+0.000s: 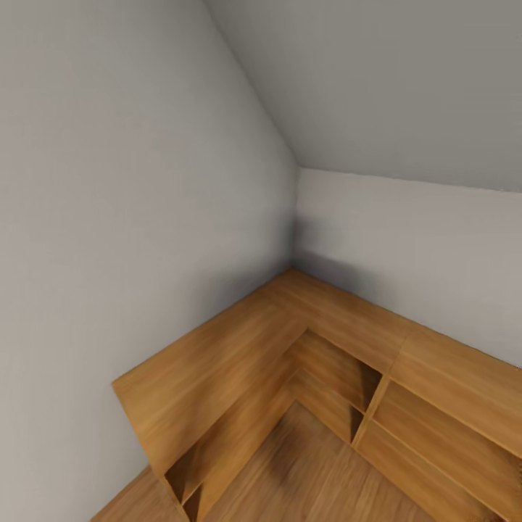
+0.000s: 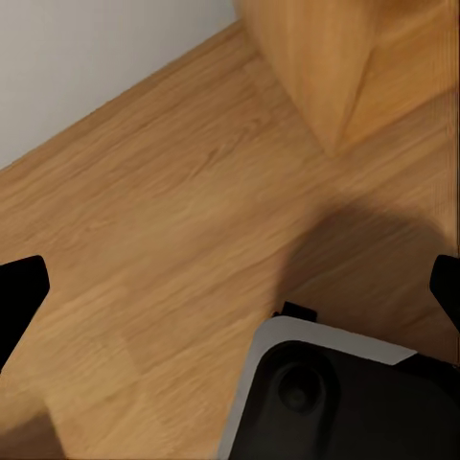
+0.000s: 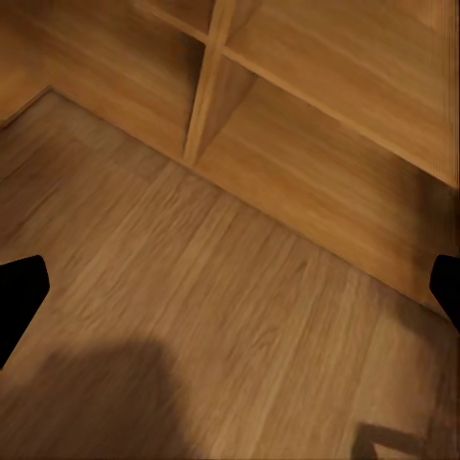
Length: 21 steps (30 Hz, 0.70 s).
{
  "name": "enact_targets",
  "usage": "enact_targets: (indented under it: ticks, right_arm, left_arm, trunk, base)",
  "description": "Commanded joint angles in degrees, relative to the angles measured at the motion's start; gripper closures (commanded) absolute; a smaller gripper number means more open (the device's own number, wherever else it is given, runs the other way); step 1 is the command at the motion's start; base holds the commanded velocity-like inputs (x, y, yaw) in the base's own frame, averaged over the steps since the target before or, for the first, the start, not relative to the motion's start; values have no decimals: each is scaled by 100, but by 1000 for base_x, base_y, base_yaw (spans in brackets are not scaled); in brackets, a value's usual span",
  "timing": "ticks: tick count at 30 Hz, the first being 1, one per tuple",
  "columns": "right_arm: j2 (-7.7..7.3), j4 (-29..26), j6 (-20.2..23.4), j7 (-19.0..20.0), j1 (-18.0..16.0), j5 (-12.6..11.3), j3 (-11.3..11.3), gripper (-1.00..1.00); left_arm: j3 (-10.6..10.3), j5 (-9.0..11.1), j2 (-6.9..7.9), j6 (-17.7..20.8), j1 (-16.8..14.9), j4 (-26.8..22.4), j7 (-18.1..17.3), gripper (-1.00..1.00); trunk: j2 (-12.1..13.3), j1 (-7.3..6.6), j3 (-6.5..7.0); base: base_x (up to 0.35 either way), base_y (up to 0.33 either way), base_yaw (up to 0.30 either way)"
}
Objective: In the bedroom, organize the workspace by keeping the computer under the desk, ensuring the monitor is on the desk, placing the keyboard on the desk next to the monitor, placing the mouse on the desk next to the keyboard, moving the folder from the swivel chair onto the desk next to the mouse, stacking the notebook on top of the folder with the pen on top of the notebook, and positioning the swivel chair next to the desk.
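Shelving (image 1: 312, 362) was what faced you at this moment: a low L-shaped run of light wood with open cubbies, tucked into the corner where two plain grey walls (image 1: 145, 181) met, standing on a wooden floor (image 1: 312, 464). None of the things you were meant to arrange showed in any view, so where the desk, the monitor, the folder or the chair stood could not be told from here, and neither could how much of the arranging had been done. My reading is that you were on the way, with the head turned toward a corner that has no part in the job.

Your left gripper (image 2: 230, 292) hung over bare floorboards, its two dark fingertips (image 2: 19, 297) set wide apart at either edge of the wrist view with nothing between them, so it was released and carried nothing. Below it sat a white-rimmed black part of the robot's base (image 2: 335, 393). Your right gripper (image 3: 230, 292) stood the same way, spread and empty, over the floor just in front of the cubbies.

With both grippers bare, I would judge that the next need was to turn the base away from this corner and find the desk.
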Motion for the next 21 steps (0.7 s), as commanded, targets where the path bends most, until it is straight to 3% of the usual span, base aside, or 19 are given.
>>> enact_targets:
  ticks: [1,16,21]
  right_arm:
    - [-7,-18,-1,-55,-3,-13,46,-100]
    - [14,-25,-2,-84,-3,-31,34,-100]
    - [15,-26,8,-86,-3,-220,31,-100]
  left_arm:
    - [-51,24,6,-4,2,-14,45,-100]
    - [-66,11,-28,-4,2,4,41,-100]
    - [-69,11,-30,-4,2,13,41,-100]
  trunk:
    - [-11,4,-5]
    - [-11,4,77]
    - [-11,4,106]
  base:
    - [64,0,-226]
    - [14,0,-225]
    - [0,0,-225]
